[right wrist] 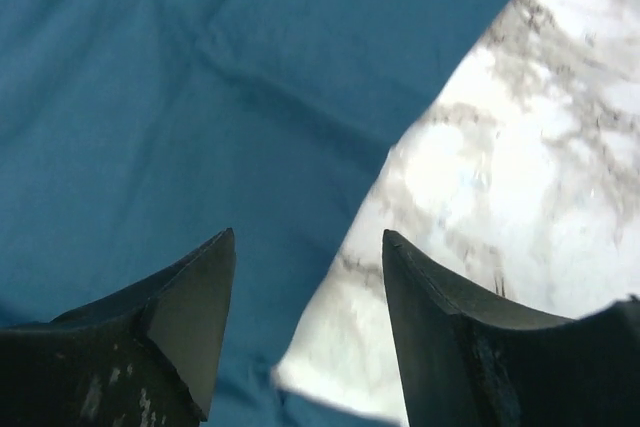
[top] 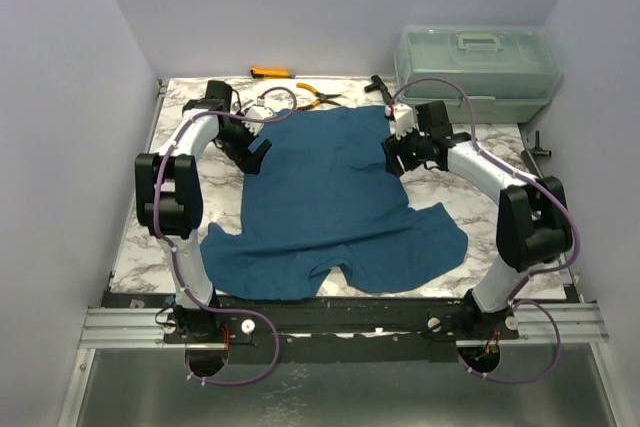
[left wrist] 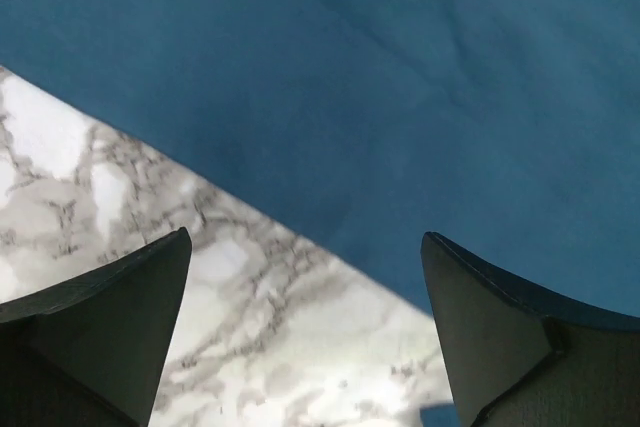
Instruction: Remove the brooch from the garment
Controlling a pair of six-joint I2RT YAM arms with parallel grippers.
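2 grippers of mine hang at the far end of the garment [top: 330, 197], 1 at each side edge. The left gripper [top: 258, 152] has its jaws spread wide, straddling the line where cloth meets stone. The right gripper [top: 395, 159] is parted too, set over the opposite edge. Neither holds anything.

The garment is a soft, matte teal-blue knit. It lies flat with its straight hem farthest from me and its 2 short sleeves and round neck toward my bases. From the left wrist the cloth [left wrist: 400, 67] shows only shallow creases, and its edge runs diagonally across the table [left wrist: 280, 347], which is glossy white marble veined in grey. My dark, wedge-shaped fingers [left wrist: 120, 327] frame that edge on both sides. From the right wrist the fabric [right wrist: 150, 77] has 1 soft fold. The edge passes between my fingers [right wrist: 170, 327] there, with bare marble [right wrist: 520, 147] to the right.

I cannot find the brooch in any view, so I cannot tell where on the cloth it sits.

Beyond the hem lie orange-handled pliers [top: 315, 97], a slim yellow-orange tool [top: 270, 72] and a small black tool [top: 378, 85]. A translucent green plastic case [top: 475, 67] with a lid handle stands at the far right corner. Purple cables [top: 430, 87] loop over both arms.
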